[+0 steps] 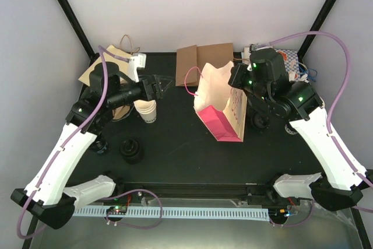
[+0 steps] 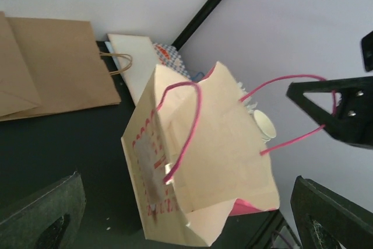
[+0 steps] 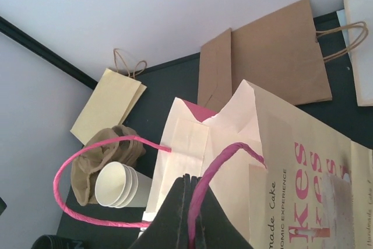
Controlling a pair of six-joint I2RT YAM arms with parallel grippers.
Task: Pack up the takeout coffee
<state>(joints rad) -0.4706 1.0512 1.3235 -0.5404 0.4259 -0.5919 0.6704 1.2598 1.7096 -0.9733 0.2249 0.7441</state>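
A cream paper bag with pink sides (image 1: 218,106) stands open mid-table; it also shows in the left wrist view (image 2: 198,161) and the right wrist view (image 3: 280,161). My right gripper (image 1: 235,77) is shut, through the loop of one pink handle (image 3: 224,167) at the bag's top, also seen in the left wrist view (image 2: 327,109). My left gripper (image 1: 161,86) is open and empty, left of the bag and pointing at it (image 2: 186,225). Nested cream cups (image 1: 147,111) stand below it (image 3: 119,183). I see a single white cup apart from these, right of the bag.
Black round lids (image 1: 131,150) sit near the front left. Flat brown bags (image 1: 204,56) lie at the back, a tan bag (image 1: 102,65) at back left. A crumpled brown piece (image 3: 96,161) lies by the cups. A dark round object (image 1: 260,122) sits right of the bag.
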